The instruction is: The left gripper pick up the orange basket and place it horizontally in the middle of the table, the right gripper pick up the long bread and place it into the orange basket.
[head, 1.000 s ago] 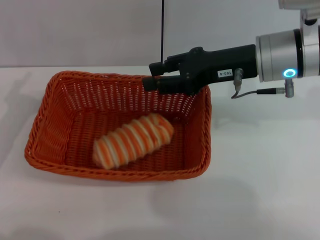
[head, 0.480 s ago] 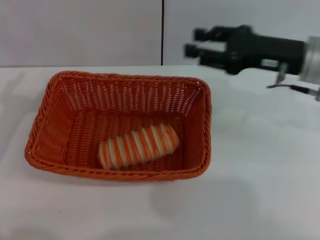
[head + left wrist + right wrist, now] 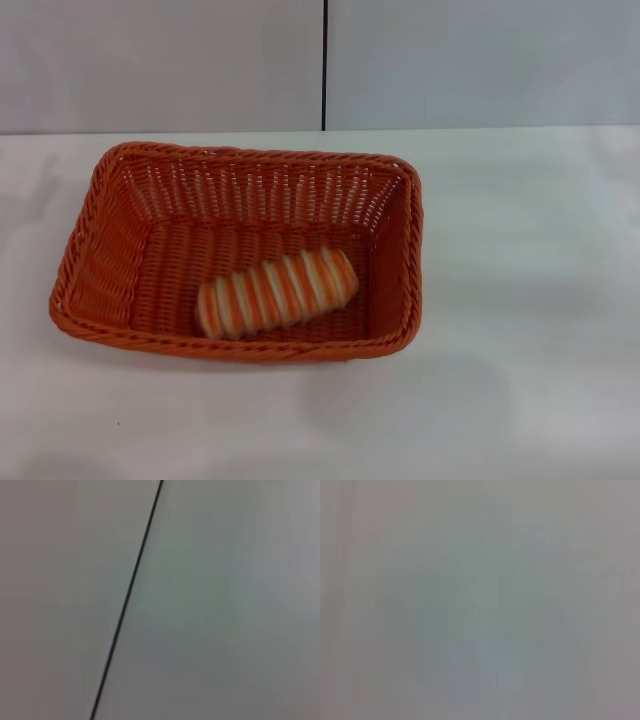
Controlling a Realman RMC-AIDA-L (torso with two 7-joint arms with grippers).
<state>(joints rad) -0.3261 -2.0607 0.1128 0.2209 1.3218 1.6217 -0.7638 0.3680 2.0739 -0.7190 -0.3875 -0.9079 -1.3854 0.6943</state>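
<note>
The long bread (image 3: 277, 292) lies slanted inside the orange basket (image 3: 110, 175), which sits flat on the table (image 3: 530, 300), a bit to the robot's left of the middle. Not much can go wrong now; a bump to the basket could shift it. There is one basket and one bread. No gripper shows, but the left one is open and the right one part open.
</note>
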